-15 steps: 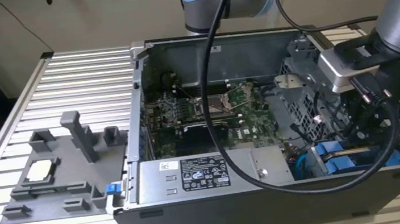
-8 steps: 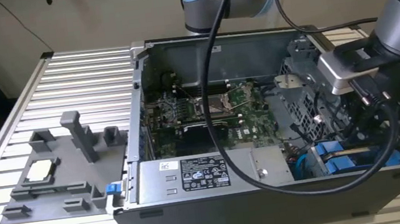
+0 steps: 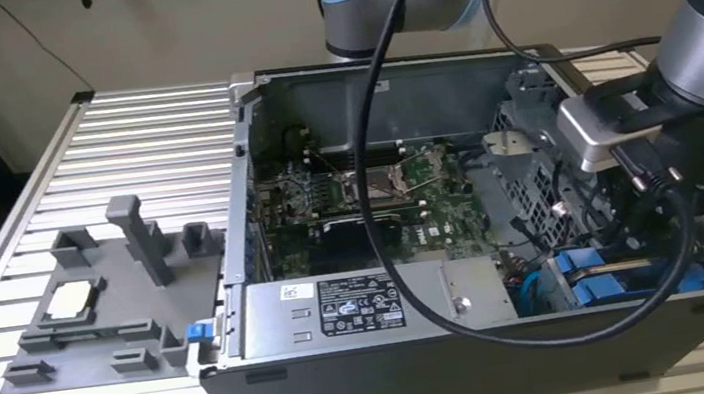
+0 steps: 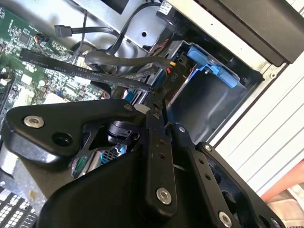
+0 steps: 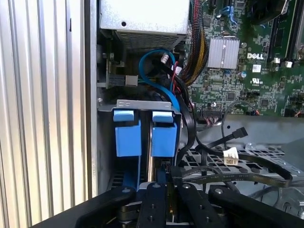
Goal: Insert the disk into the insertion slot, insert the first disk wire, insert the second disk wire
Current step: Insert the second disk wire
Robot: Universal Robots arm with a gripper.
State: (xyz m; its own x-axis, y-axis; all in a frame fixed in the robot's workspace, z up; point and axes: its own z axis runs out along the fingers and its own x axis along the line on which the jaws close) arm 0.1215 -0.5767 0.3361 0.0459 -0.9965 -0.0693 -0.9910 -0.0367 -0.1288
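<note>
1. Exterior view: an open computer case (image 3: 347, 379) sits on a slatted aluminium table (image 3: 118, 155), and the arm reaches into the corner of the case at the exterior view's right, where the grey perforated drive cage (image 3: 539, 184) stands.
2. Two blue carriers stand side by side low in that corner. In the first wrist view both blue tabs sit level in the cage, and the one nearer the gripper I take to be the disk (image 5: 164, 135), beside a second blue-carrier drive (image 5: 127, 135).
3. The insertion slot (image 5: 142, 105) therefore looks occupied; the disk seems pushed home, so the first step appears done.
4. The gripper (image 5: 164, 199) hangs just above the seated disk's end, its dark linkages drawn close together. It most likely pinches something.
5. A loose black cable with a free connector (image 5: 240, 132) and a white label lies over the cage top, unattached.
6. By my judgement the wire steps are not finished; whether either wire is in cannot be confirmed.
</note>
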